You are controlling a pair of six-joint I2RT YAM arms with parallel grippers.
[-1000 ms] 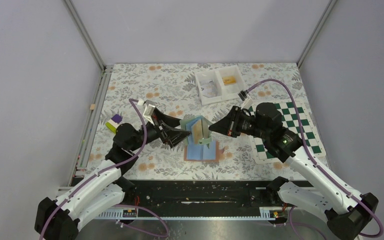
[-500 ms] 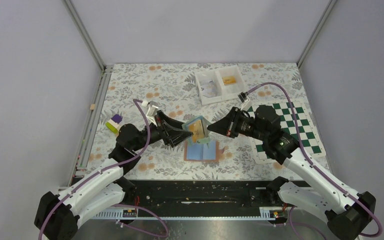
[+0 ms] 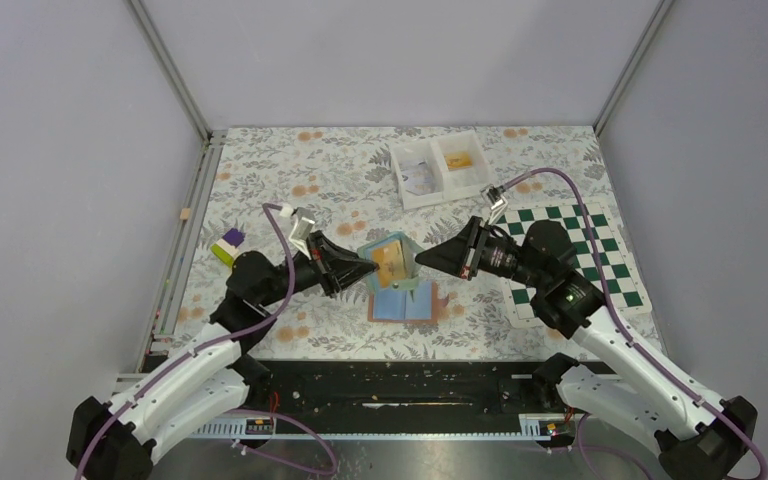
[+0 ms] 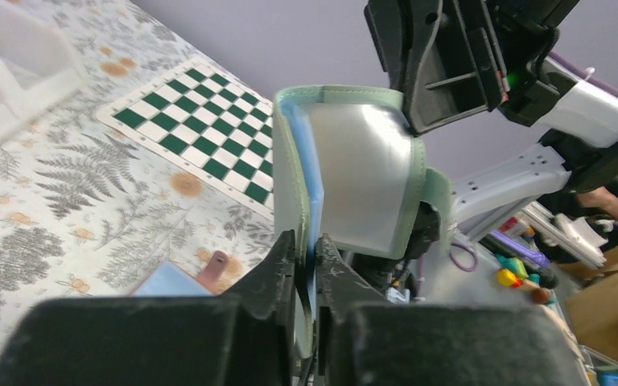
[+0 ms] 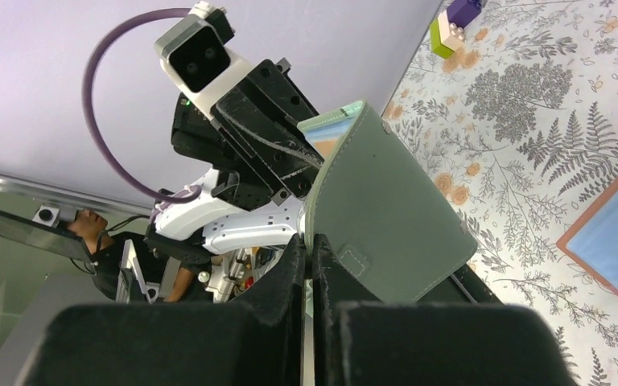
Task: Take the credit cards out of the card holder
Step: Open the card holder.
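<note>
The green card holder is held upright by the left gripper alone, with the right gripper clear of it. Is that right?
Not alone. The right gripper is also shut on an edge of the green card holder, as the right wrist view shows. The left gripper does pinch the opposite side, and the holder stands upright.

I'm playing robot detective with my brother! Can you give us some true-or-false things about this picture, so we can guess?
1. The left gripper and the right gripper both pinch the green card holder. True.
2. The green card holder lies flat on the table. False: it is held up off it, and a blue booklet lies on the table nearby.
3. The checkered mat is on the left side. False: it lies on the right side.
4. The white tray has two compartments. True.
5. A purple-and-lime block sits near the table's left edge. True.
</note>
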